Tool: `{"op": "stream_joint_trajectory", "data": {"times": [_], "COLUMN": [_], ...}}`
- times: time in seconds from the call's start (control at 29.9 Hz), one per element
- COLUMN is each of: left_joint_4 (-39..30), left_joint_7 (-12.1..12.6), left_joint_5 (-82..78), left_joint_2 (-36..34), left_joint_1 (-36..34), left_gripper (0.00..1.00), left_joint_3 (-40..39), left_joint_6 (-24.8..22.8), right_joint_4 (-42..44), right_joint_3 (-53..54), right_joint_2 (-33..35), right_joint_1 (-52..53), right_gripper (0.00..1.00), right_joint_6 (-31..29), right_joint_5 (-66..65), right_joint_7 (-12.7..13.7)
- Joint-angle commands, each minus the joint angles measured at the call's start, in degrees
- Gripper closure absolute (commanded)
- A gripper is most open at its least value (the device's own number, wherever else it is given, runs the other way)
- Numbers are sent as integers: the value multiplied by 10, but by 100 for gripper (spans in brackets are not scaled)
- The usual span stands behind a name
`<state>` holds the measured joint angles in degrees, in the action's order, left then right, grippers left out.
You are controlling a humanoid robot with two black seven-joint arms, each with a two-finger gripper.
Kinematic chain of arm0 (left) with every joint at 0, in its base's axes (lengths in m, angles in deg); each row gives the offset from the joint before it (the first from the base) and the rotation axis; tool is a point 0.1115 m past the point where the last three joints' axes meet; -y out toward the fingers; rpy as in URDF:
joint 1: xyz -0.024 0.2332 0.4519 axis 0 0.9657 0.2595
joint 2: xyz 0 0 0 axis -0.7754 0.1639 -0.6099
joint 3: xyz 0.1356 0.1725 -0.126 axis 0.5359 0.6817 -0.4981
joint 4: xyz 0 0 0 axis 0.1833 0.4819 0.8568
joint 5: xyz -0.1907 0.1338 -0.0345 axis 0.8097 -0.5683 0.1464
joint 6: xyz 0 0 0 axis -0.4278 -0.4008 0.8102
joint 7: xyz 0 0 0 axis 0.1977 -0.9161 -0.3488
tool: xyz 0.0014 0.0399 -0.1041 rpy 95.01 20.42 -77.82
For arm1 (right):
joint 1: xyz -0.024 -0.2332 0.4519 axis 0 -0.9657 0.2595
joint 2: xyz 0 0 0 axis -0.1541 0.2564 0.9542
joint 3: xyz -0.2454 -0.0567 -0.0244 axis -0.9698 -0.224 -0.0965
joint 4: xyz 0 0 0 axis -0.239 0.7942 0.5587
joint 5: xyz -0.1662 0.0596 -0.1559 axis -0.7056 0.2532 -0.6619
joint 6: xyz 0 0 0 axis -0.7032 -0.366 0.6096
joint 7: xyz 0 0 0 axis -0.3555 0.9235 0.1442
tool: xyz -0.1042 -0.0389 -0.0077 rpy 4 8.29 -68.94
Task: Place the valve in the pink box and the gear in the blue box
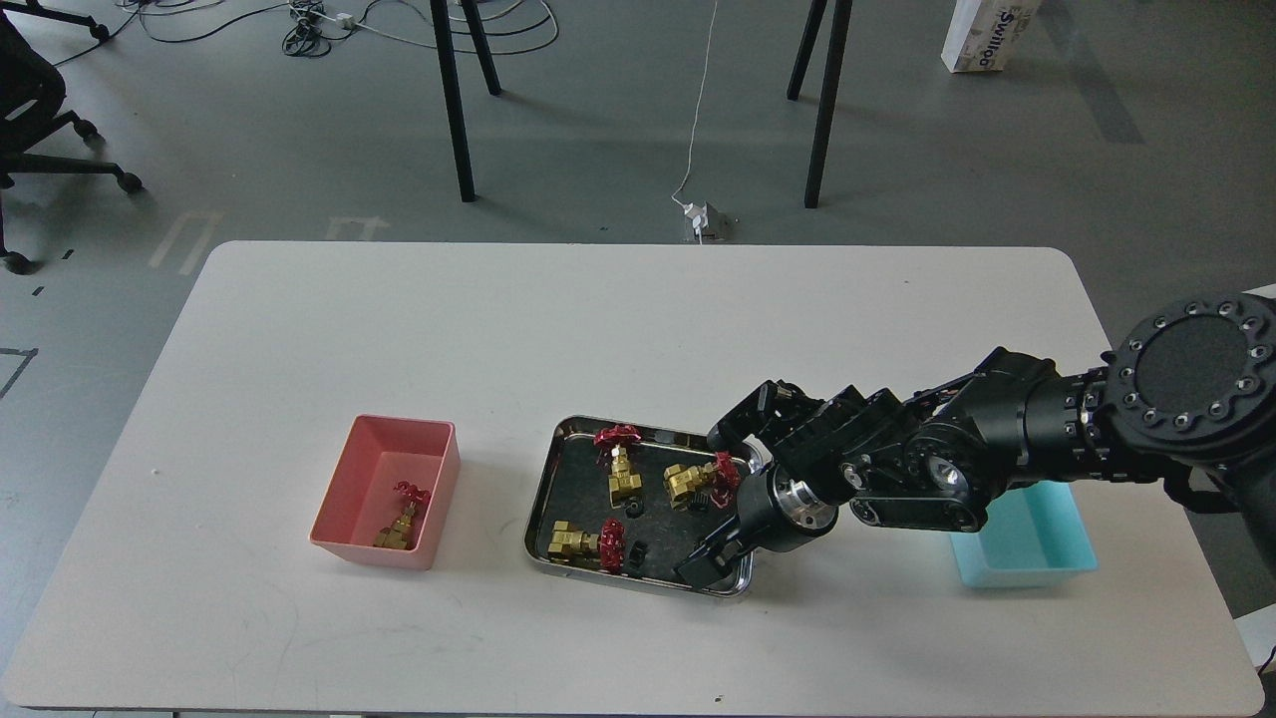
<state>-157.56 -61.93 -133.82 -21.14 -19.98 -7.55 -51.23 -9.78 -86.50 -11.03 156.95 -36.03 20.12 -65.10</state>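
Three valves lie in the steel tray (546,489): one at the back (618,464), one to the right (690,482), one at the front left (583,541). A further valve (402,521) lies in the pink box (339,499) on the left. Tiny black gears (634,506) (638,551) lie on the tray floor. My right gripper (706,564) is low over the tray's front right corner, right of the front gear; its dark fingers cannot be told apart. The blue box (1037,543) stands on the right, partly hidden behind my right arm. The left gripper is out of view.
The white table's near edge (638,703) is close in front of the tray. My right forearm (897,469) reaches across from the right, over the blue box's left part. Chair and table legs stand on the floor beyond the far edge.
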Motion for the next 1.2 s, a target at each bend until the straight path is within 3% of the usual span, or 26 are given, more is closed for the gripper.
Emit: {"op": "stream_joint_trajectory", "data": {"times": [0.0, 0.57, 1.17], "left_joint_4": [0, 0, 1], "left_joint_7": [0, 0, 0], "left_joint_5": [0, 22, 23], "left_joint_2": [0, -2, -1], "left_joint_1": [0, -6, -7], "left_gripper": [6, 6, 6], "left_joint_3": [-4, -4, -6], "left_joint_6": [0, 0, 0], "right_joint_4": [1, 1, 2], "right_joint_3": [-1, 1, 1], "right_joint_2": [0, 0, 0], "right_joint_1": [0, 13, 7], "right_gripper": [18, 19, 31], "right_joint_6": [1, 8, 30], "right_joint_5": [-11, -42, -75], "right_joint_7": [1, 8, 7]}}
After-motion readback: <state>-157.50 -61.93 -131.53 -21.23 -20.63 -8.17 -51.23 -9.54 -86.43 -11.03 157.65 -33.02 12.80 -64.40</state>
